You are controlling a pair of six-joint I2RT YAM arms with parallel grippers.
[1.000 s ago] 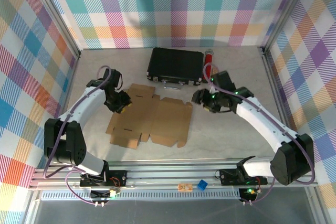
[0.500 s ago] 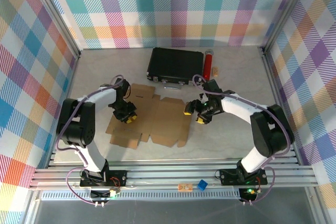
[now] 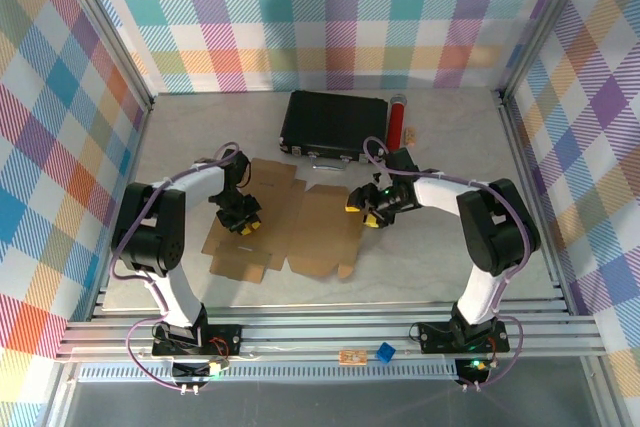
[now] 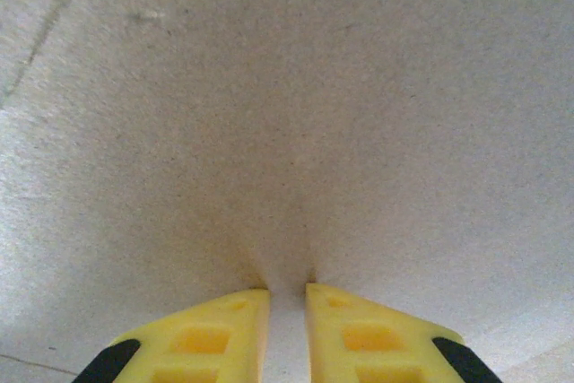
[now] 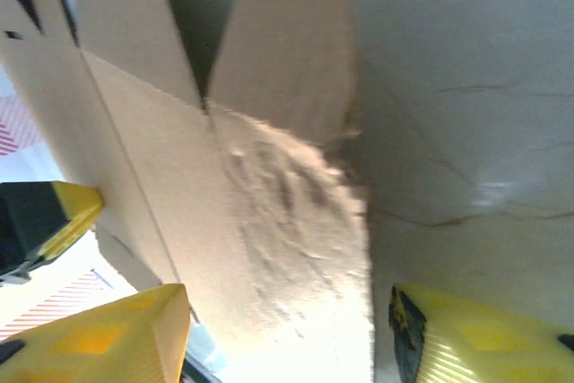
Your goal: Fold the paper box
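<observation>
Brown paper box (image 3: 310, 232) flat. Left gripper (image 4: 287, 291) narrow, tips on panel (image 4: 287, 114), probably pinning; pinch unclear. Right gripper (image 5: 285, 307) wide astride flap (image 5: 269, 177) edge, poised to fold.

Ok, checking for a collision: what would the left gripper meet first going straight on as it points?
The paper box: its brown cardboard lies straight ahead of the left gripper, apparently very close, maybe touching; depth is hard to judge.

You look into pastel plaid-patterned walls (image 3: 350, 7) on silver aluminium frame rails (image 3: 320, 332) — below them a pale grey marbled desk (image 3: 420, 267), evenly lit.
</observation>
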